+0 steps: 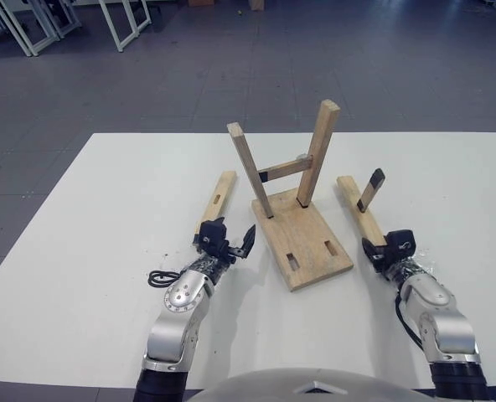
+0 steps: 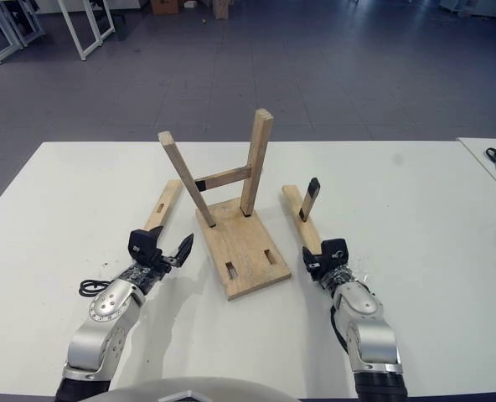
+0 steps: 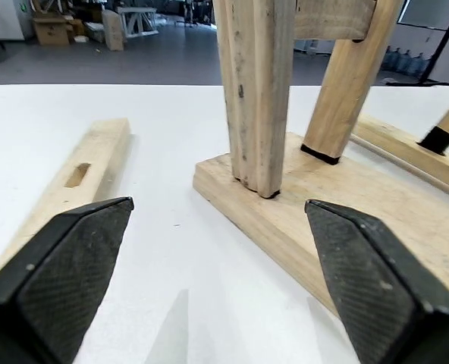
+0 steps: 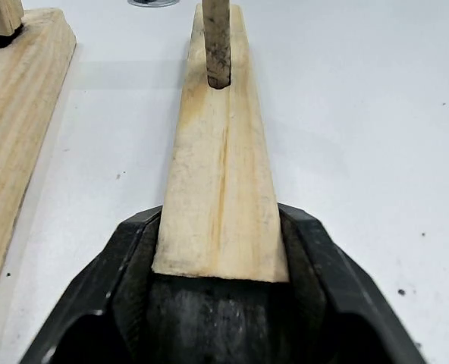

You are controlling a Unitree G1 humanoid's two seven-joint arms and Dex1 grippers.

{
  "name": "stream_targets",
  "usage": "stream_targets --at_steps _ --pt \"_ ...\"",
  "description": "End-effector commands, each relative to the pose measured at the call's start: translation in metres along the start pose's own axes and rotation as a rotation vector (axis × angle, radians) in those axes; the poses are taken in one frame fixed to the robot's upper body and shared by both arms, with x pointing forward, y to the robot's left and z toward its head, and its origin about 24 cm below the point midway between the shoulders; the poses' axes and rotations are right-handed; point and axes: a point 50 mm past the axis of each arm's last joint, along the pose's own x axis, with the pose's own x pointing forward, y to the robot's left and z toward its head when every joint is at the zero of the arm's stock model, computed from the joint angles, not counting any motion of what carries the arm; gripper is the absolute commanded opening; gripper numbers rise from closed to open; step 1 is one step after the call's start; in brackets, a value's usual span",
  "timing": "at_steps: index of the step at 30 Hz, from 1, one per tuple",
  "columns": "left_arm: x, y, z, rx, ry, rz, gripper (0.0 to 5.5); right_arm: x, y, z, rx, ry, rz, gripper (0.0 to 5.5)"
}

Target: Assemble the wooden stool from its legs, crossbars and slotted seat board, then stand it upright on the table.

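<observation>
Left eye view: white table (image 1: pixel 80 218) w/ a half-built wooden stool. The slotted seat board (image 1: pixel 308 251) lies flat at centre. Two legs stand in its far slots: the leaning leg (image 1: pixel 250 167) on the left & the straighter leg (image 1: pixel 317 151) on the right, joined by a crossbar (image 1: pixel 286 170). The two near slots are empty. A left loose leg (image 1: pixel 217 201) lies flat just left of the board, mortise up. A right loose leg (image 1: pixel 355 208) lies just right of it w/ a short crossbar (image 1: pixel 370 190) stuck upright in it.

The left gripper (image 1: pixel 231 240) is raised btwn the left loose leg & the board, fingers spread wide, holding nothing. The right gripper (image 1: pixel 388 249) is clamped on the near end of the right loose leg. The right wrist view shows both fingers against its sides.

Parts look like light, stiff, dry wood, unlikely to bend or slip. Joints may be loose, so the standing pair could tip. Best hold is prob. across a leg's flat sides, clear of mortise & ends.
</observation>
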Motion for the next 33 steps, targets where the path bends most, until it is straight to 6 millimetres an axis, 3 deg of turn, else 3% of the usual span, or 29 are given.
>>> stream_targets --at_steps 1,3,5,8,12,16,18,24,28,33 --pt "-0.009 -0.006 0.030 -0.219 -0.013 -0.349 4.22 0.001 -0.007 0.073 0.093 -0.240 0.141 2.02" --pt "-0.017 -0.010 0.051 -0.334 -0.025 -0.564 4.22 -0.007 0.002 0.090 0.118 -0.249 0.326 2.02" --pt "-0.020 -0.009 0.064 -0.404 -0.021 -0.690 4.22 -0.017 0.011 0.102 0.300 -0.281 0.530 2.02" --pt "-0.018 -0.004 0.071 -0.488 -0.024 -0.746 4.22 -0.038 0.020 0.118 0.564 -0.351 0.827 2.02" --pt "-0.015 -0.012 0.072 -0.530 -0.025 -0.802 4.22 -0.050 0.045 0.119 0.608 -0.282 1.055 2.02" --pt "-0.012 -0.018 0.071 -0.519 0.002 -0.812 4.22 -0.045 0.034 0.138 0.640 -0.362 1.023 2.02" --pt "-0.013 -0.019 0.072 -0.545 -0.012 -0.822 4.22 -0.049 0.040 0.142 0.644 -0.336 1.093 2.02" --pt "-0.028 -0.022 0.092 -0.650 -0.072 -0.985 4.22 -0.050 0.077 0.114 0.598 -0.115 1.229 2.02" --pt "-0.028 -0.020 0.096 -0.666 -0.061 -0.984 4.22 -0.050 0.080 0.110 0.578 -0.079 1.263 2.02" --pt "-0.025 -0.020 0.083 -0.598 0.021 -0.930 4.22 -0.052 0.084 0.104 0.572 -0.035 1.322 2.02"
